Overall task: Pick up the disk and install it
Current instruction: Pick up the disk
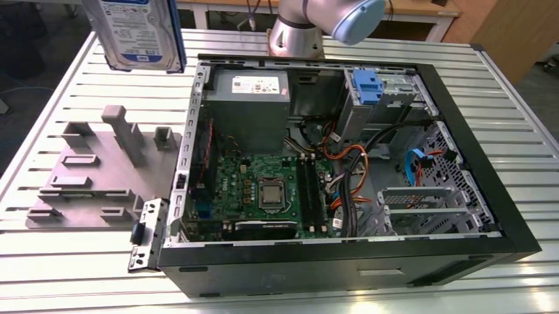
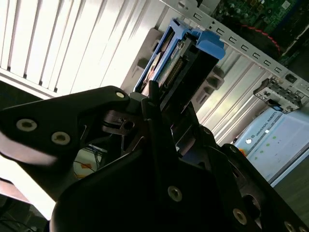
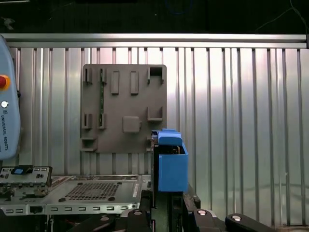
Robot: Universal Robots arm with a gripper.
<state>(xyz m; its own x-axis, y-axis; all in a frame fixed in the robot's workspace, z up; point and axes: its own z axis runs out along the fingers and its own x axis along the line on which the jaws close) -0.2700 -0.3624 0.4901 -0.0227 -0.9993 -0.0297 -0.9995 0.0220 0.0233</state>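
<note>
Since the disk is off the table, here it is big to small. Slatted metal table (image 1: 524, 131) carries the open computer case (image 1: 349, 258), motherboard (image 1: 262, 190) showing. The grey fixture plate (image 1: 88, 190) sits just beside the case on the exterior view's left.

The disk (image 1: 140, 33) hangs well above that plate, label toward the exterior camera, long axis roughly upright. In the first wrist view its blue carrier (image 3: 171, 164) juts out past the gripper (image 3: 169, 198), over the plate's edge. In the second wrist view the gripper (image 2: 170, 102) has its black fingers (image 2: 153, 104) clamped on the disk's near end, jaws closed on both flat sides (firm grip, as far as I can judge). The long axis runs on out from the fingertips.

Key relation: the drive cage (image 1: 393, 91) with the blue clip (image 1: 365, 84) lies at the case's far corner, toward the exterior view's right. The disk is well apart from it.
</note>
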